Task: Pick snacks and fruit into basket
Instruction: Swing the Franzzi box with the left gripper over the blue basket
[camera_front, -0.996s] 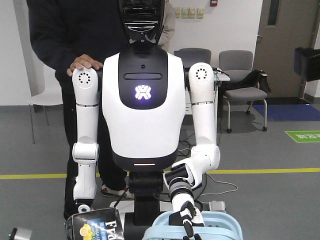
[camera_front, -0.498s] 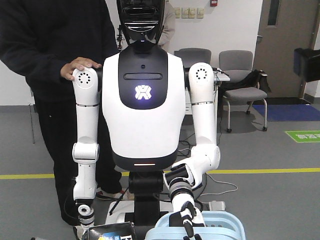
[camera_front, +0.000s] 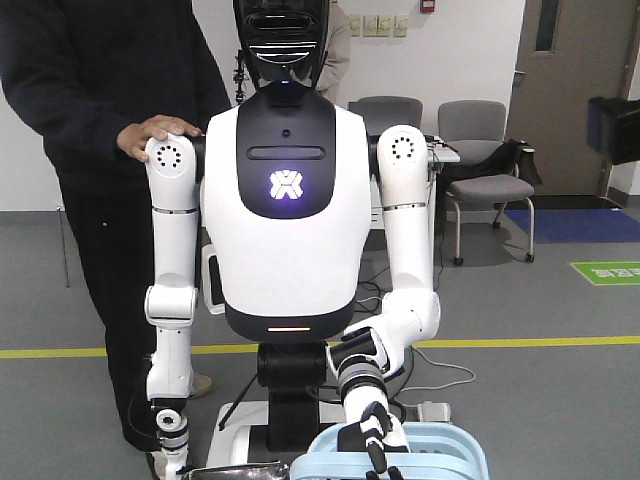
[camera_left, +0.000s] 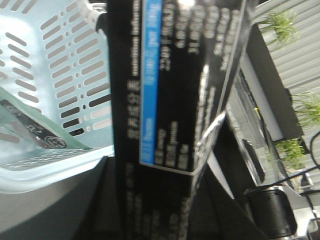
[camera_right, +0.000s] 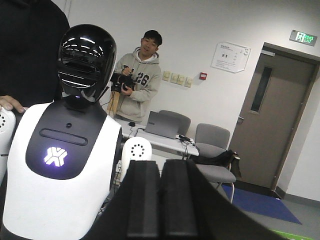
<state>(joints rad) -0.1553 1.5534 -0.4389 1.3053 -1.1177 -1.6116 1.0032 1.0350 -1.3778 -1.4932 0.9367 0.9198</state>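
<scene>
Black-and-blue box (camera_left: 170, 100) has dropped in the front view: a second ago its printed face was showing at the bottom left, and now only a dark sliver remains at the bottom edge. Left gripper (camera_left: 160, 215) pinches the box from below, with its blurred dark fingers on either side. In the left wrist view the box fills the middle, right against the slotted wall of the blue basket (camera_left: 65, 75). Cannot tell if it is past the rim yet. Green pouch (camera_left: 30, 132) already lies inside. Right gripper (camera_right: 161, 167) has its fingers pressed together, holds nothing and points up at the white humanoid (camera_right: 55, 165), whose hand (camera_front: 372, 440) rests on the basket rim. Looks like the box drop-in is underway; release is not done yet.
</scene>
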